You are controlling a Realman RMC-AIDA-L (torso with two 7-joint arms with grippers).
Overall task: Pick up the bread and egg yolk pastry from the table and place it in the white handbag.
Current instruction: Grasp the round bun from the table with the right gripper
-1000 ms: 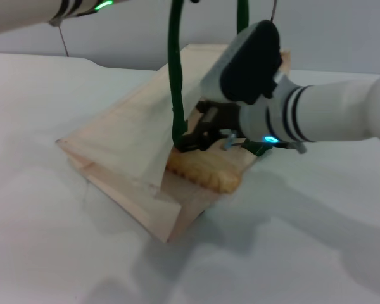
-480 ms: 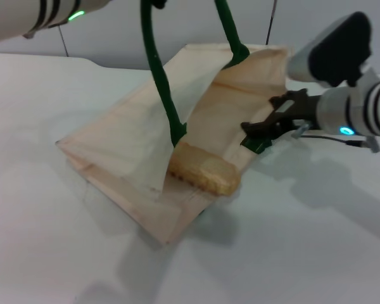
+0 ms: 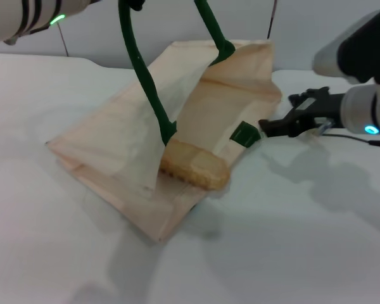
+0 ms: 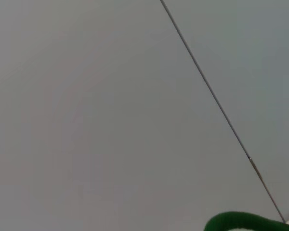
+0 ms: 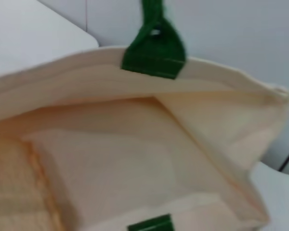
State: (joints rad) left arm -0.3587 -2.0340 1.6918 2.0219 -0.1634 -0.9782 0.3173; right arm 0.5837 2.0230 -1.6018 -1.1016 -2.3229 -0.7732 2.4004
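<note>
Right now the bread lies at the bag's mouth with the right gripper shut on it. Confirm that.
Not quite. The bread does lie at the white handbag's mouth, but the head view shows the right gripper off to its side, holding nothing.

white table (image 3: 316, 240), white handbag (image 3: 126, 158) on it

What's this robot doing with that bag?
It is packing food into the white handbag. The left arm, up at the top left, holds the bag's green handles up so the mouth stays open. The bread already lies in the opening. The right gripper is empty, just outside the bag's right edge. The egg yolk pastry is not in view.
</note>
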